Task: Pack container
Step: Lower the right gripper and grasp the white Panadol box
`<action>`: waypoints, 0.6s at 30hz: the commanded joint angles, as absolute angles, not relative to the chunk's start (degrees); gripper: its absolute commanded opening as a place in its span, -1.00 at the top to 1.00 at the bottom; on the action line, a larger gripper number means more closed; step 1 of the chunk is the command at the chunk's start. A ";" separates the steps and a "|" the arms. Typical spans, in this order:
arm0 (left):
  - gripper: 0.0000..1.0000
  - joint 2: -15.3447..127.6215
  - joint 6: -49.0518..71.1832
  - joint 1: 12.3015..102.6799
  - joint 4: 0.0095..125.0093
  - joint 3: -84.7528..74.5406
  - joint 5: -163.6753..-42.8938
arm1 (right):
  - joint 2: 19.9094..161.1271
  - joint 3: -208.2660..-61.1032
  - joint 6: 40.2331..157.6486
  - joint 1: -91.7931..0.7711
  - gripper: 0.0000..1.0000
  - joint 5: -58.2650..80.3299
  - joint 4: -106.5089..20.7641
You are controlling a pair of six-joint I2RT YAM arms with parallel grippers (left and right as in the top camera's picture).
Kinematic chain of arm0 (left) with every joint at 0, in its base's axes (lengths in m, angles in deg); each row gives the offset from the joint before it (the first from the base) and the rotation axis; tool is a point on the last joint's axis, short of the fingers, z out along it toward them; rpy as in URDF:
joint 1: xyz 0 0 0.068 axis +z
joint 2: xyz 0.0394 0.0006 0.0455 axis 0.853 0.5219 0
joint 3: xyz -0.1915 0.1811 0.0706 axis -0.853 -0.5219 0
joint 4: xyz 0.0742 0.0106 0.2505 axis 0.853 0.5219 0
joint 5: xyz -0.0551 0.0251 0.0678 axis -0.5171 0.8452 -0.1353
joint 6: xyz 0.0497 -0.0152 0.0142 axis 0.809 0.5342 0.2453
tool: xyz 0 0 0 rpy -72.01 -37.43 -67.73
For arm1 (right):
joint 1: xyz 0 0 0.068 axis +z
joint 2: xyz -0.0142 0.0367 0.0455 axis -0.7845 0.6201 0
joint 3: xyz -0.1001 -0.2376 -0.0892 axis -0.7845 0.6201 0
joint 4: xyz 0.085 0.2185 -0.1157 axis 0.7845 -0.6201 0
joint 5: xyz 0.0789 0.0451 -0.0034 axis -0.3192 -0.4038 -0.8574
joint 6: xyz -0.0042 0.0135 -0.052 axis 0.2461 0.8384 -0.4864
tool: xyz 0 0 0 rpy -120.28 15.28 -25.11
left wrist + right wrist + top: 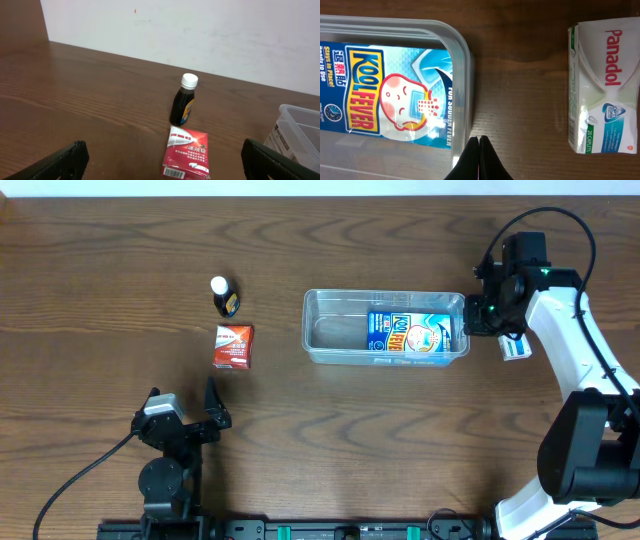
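The clear plastic container (320, 330) lies mid-table with a blue Kool Fever box (405, 335) in its right half; both show in the right wrist view, the container (461, 55) and the Kool Fever box (385, 95). A white Panadol box (516, 348) lies on the table right of the tub, also in the right wrist view (605, 85). My right gripper (478, 139) is shut and empty, above the tub's right rim. A dark bottle with a white cap (224, 297) and a red box (233, 345) lie to the left, the bottle (183, 100) and the red box (187, 152) ahead of my open left gripper (162, 160).
The table is dark wood. A white wall (200, 35) runs along its far edge. The left arm's base (165, 470) sits at the front left and the right arm's white links (580, 350) reach along the right side.
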State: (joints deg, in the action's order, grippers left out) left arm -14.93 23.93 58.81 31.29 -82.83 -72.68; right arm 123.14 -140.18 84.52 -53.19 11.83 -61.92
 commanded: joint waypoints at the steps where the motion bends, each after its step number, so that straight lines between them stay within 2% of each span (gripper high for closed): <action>1: -0.96 -15.26 23.62 59.05 32.05 -84.75 -72.03 | 123.69 -139.81 83.20 -52.73 0.98 11.09 -61.90; 18: -0.96 -15.26 23.62 59.05 32.05 -84.75 -72.03 | 123.69 -139.81 80.01 -52.73 0.97 8.53 -61.59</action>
